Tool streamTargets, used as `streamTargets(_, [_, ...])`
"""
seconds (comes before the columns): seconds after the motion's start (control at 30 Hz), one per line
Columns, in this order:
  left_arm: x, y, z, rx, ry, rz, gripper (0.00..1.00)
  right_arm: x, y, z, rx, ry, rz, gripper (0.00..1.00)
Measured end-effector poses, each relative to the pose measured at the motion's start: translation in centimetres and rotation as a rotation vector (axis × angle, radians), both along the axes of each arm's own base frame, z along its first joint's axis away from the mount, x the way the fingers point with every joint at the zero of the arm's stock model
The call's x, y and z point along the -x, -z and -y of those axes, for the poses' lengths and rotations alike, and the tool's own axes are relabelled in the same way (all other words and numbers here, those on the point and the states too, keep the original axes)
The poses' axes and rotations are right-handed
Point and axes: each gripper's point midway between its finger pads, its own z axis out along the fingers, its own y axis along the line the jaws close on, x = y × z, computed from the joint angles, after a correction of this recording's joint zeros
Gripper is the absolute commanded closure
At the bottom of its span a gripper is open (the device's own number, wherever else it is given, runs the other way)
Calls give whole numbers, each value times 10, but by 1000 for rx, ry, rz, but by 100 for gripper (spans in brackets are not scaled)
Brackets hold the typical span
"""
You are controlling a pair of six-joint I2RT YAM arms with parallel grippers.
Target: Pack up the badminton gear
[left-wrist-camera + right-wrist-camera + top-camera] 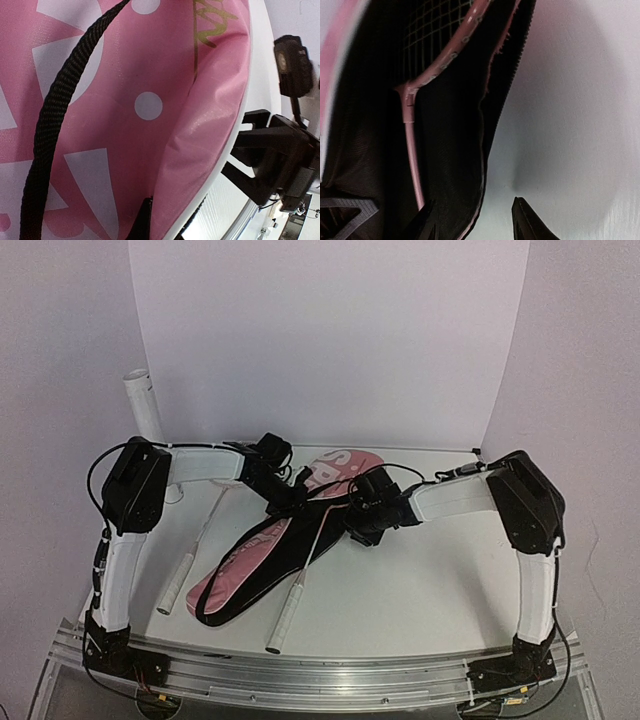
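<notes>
Both arms bend at the elbow, forearms reaching inward. The left hand (284, 486) sits near the right hand (350, 518). Right-hand fingers (525, 222) stand apart; left-hand fingers are nearly shut.

Top view overlooks from behind; wrist views close on bag (165, 60).

White letters on the pink bag (243, 571) read partly as "SP"; its gold script (212, 22) is illegible.
</notes>
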Motion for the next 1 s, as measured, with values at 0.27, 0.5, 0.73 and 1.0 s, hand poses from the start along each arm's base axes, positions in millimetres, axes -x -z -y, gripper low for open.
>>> streamTargets(0.27, [1,-2,1,12,6,-8,100,-23,10,-15,-90,14,2,96])
streamTargets(0.5, [-3,-4,-5,31,-3,-30,100,-23,15,-16,-112,20,-27,100])
streamTargets(0.73, [-9,-15,-22,10,2,-2,100,14,-71,-4,-149,7,-115,100])
streamTargets(1.0, [-16,-49,-41,-44,33,148,100,59,-199,7,-301,-24,-145,100])
